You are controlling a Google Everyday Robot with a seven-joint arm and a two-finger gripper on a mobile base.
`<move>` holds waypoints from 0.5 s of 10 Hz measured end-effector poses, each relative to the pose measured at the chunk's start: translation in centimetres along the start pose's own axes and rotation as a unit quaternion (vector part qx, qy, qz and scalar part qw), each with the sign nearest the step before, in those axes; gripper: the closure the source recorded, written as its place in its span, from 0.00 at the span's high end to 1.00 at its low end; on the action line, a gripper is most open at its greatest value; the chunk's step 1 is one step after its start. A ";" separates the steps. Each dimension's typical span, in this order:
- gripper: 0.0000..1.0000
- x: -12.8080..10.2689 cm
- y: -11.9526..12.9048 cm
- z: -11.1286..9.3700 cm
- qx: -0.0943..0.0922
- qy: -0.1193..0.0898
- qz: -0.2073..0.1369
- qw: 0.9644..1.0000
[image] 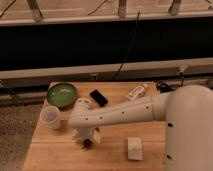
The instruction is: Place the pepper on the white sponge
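The pepper (87, 143), small and dark red, lies on the wooden table (55, 150) near its front left. My gripper (86, 137) hangs at the end of the white arm (120, 114), pointing down right over the pepper and partly covering it. Its jaws stand open, and one pale finger (96, 135) shows to the right of the pepper. The white sponge (134, 148), a pale rectangular block, lies flat to the right of the pepper, near the front edge and apart from the gripper.
A green bowl (62, 95) sits at the back left, with a black phone (98, 97) to its right. A white bottle (136, 92) lies at the back. A translucent cup (51, 117) stands left of the gripper. The robot's white body (192, 130) fills the right side.
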 end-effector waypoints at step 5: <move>0.80 -0.1 -0.2 0.1 0.000 0.000 0.008 1.000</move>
